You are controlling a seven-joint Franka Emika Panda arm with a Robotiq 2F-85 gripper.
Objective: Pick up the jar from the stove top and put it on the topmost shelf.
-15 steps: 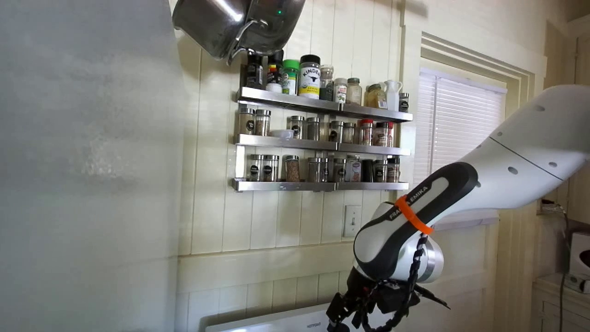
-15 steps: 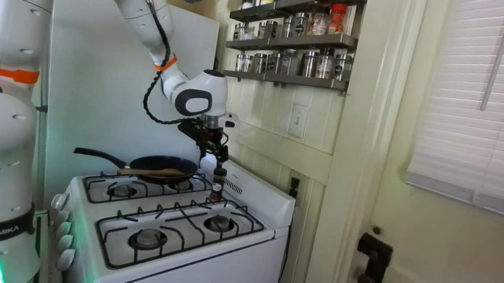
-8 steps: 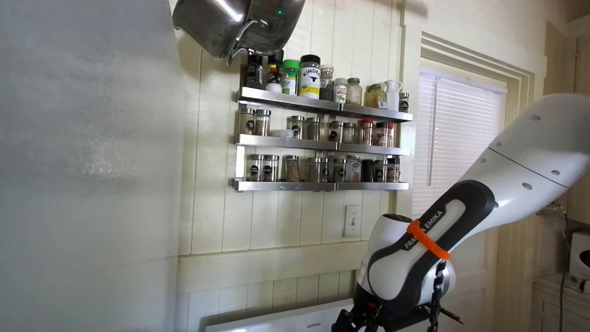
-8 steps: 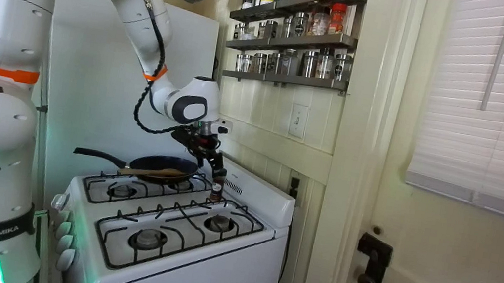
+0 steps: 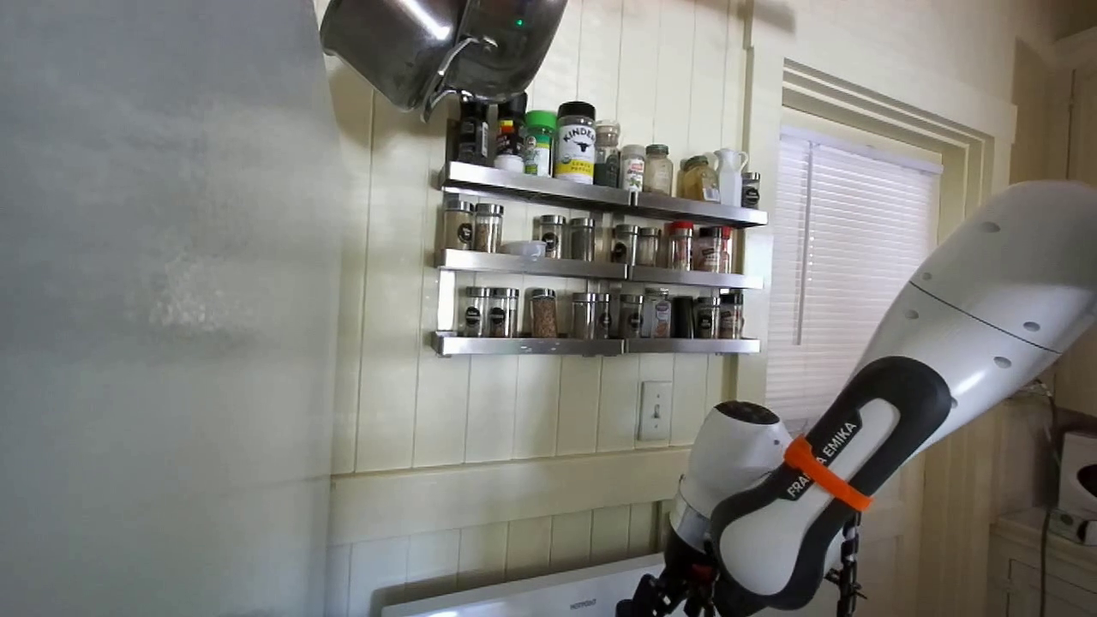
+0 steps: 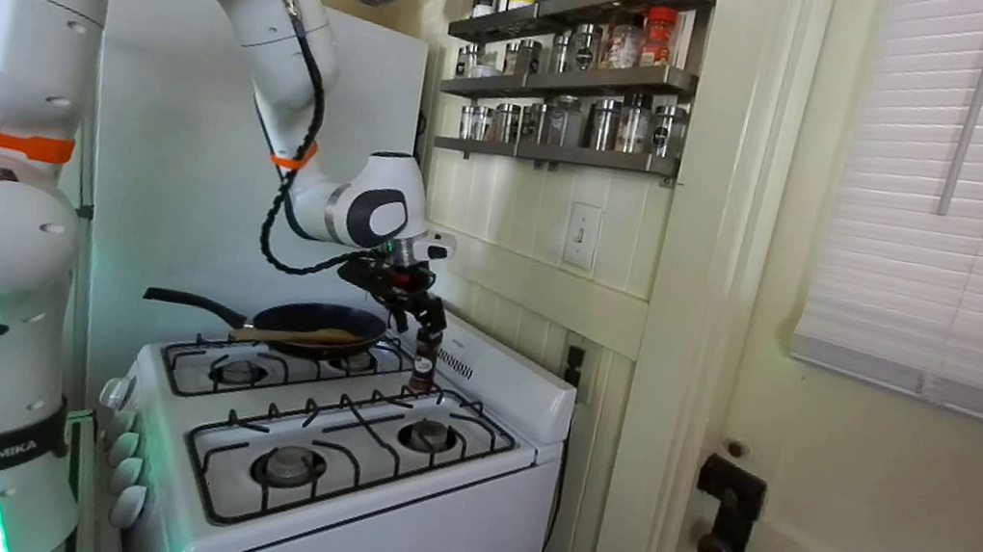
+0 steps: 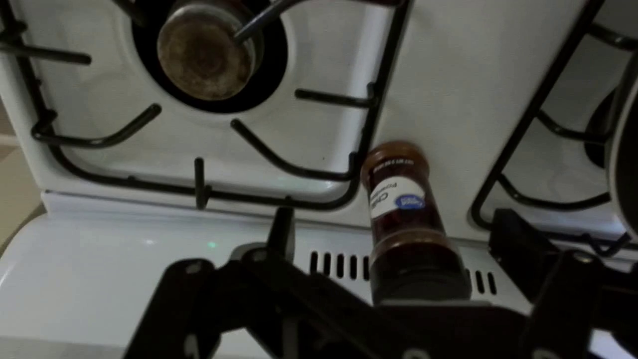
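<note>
Lower than a second ago, the gripper (image 7: 393, 223) straddles the jar (image 7: 409, 219), its fingers (image 7: 511, 244) wide apart and holding nothing. Red-brown with a dark lid (image 7: 418, 280) and a white-and-blue label (image 7: 394, 197), the jar stands upright on the stove top (image 7: 448, 94) between two grates (image 7: 387, 76), near the back panel (image 7: 124, 279). Free gaps flank it; whether its base touches a grate is hard to tell

Spice rack (image 5: 583, 269) on the far wall (image 5: 514, 403), robot arm (image 5: 977, 283) to the right.
In an exterior view, jars and bottles (image 5: 576, 141) line the topmost shelf (image 5: 690, 207), a white pitcher (image 5: 729, 180) near its right end. Metal pots (image 5: 394, 51) are nearer, to the left. An orange band (image 5: 827, 476) wraps the arm; the gripper (image 5: 668, 593), partly cut off, is nearer than the stove's white back panel (image 5: 523, 596).
</note>
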